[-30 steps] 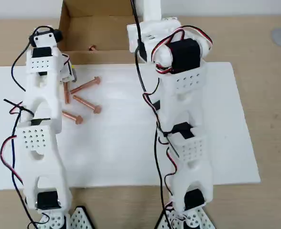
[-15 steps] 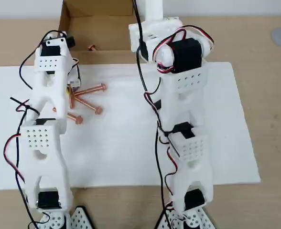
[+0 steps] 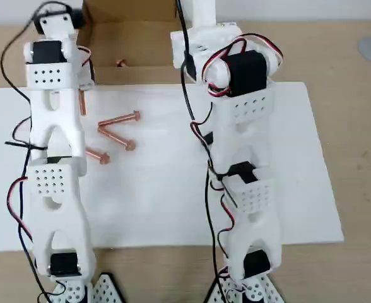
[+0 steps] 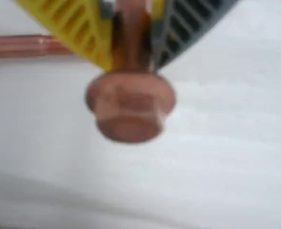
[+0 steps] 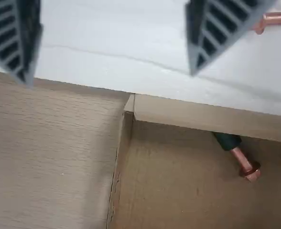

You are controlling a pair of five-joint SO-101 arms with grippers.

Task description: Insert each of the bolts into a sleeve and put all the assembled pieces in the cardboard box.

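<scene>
Light wooden table (image 3: 356, 126) with a big white sheet (image 3: 160, 202) flat across the middle (three loose bolts (image 3: 115, 137) lying on it). Open cardboard box (image 3: 141, 47) at the far edge, grey disc (image 3: 370, 48) far right

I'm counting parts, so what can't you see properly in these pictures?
High view: the cardboard box is cut off by the top edge and partly behind the right arm.
Left wrist view: the left gripper covers the held bolt's shaft.
Right wrist view: box wall hides the sleeve's end.
</scene>
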